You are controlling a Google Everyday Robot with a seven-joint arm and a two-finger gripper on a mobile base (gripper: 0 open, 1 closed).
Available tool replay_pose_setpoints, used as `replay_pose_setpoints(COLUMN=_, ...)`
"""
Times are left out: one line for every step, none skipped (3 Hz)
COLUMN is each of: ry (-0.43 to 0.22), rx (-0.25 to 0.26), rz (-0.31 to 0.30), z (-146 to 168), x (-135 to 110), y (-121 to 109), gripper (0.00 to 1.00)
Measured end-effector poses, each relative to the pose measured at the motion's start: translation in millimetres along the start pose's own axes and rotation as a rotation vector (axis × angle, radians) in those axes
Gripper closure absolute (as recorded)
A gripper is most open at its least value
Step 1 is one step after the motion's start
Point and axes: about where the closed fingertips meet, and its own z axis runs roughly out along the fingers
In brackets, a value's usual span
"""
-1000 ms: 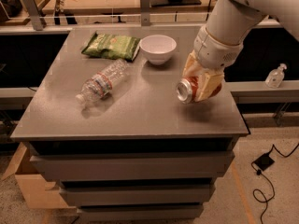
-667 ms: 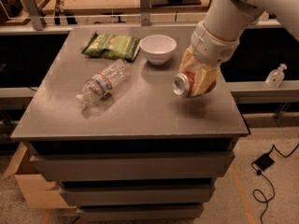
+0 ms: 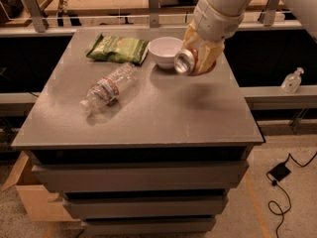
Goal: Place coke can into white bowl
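Observation:
My gripper is shut on the coke can, an orange-red can held on its side with its silver end facing the camera. It hangs above the grey table, just right of the white bowl and close to its rim. The bowl stands upright near the table's far edge and looks empty. My white arm comes down from the upper right and hides the rest of the can.
A green snack bag lies left of the bowl. A clear plastic water bottle with a red label lies on its side at the table's left-middle. The grey table has drawers below. A small bottle stands on a ledge at right.
My gripper has carried the can up and to the left, from the table's right-middle toward the white bowl. The bowl, bag and bottle have not moved.

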Motion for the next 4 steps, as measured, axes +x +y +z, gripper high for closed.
replay_pose_setpoints(ry=0.086, rx=0.056, rz=-0.034, z=-16.0, x=5.4, y=-29.1, gripper=1.0)
replay_pose_setpoints(ry=0.175, rx=0.1, rz=-0.051, z=-26.3, x=13.5, y=-51.7, gripper=1.0)
replay_pose_setpoints(ry=0.175, rx=0.1, rz=-0.051, z=-26.3, x=13.5, y=-51.8, gripper=1.0)
replay_pose_setpoints(ry=0.189, rx=0.141, rz=-0.072, z=-28.2, x=11.9, y=-66.2, gripper=1.0)
